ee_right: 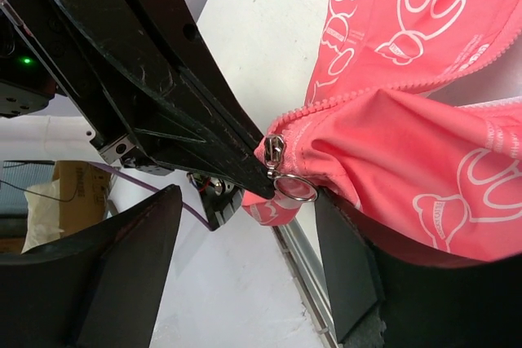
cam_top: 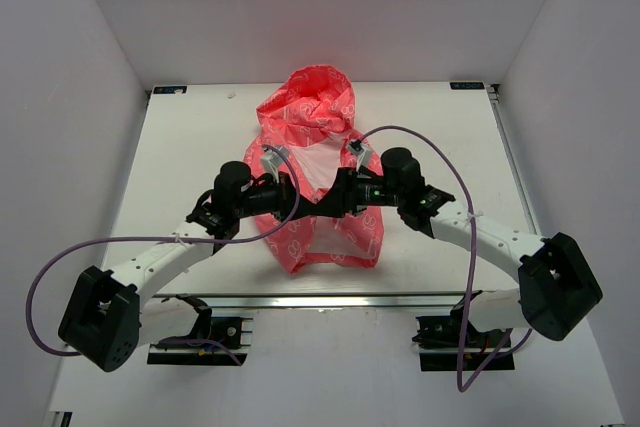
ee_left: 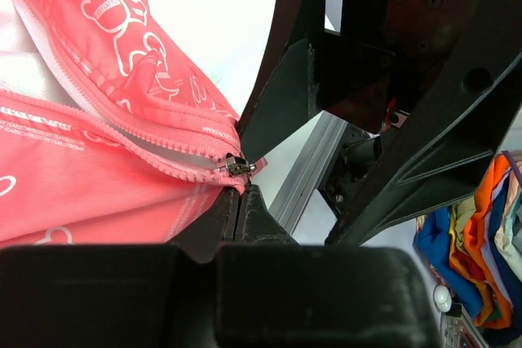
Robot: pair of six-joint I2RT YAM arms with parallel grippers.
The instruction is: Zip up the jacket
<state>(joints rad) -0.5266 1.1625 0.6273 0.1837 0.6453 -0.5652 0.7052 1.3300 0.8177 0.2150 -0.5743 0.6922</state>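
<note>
The coral-pink jacket [cam_top: 318, 107] with a white print lies mid-table, hood at the far end and front partly open over the white lining. Its zipper slider [ee_left: 236, 166] sits at the bottom hem. My left gripper [ee_left: 239, 193] is shut on the hem fabric right beside the slider. The slider [ee_right: 275, 152] and its metal ring pull [ee_right: 295, 189] hang between the fingers of my right gripper [ee_right: 249, 201], which is open and not touching them. Both grippers meet over the jacket's lower front, the left gripper [cam_top: 292, 194] facing the right gripper [cam_top: 338, 197].
The white table [cam_top: 440, 147] is enclosed by white walls at the back and sides. A metal rail [cam_top: 330, 299] runs along its near edge, just below the jacket's hem. Purple cables [cam_top: 465, 187] loop from both arms.
</note>
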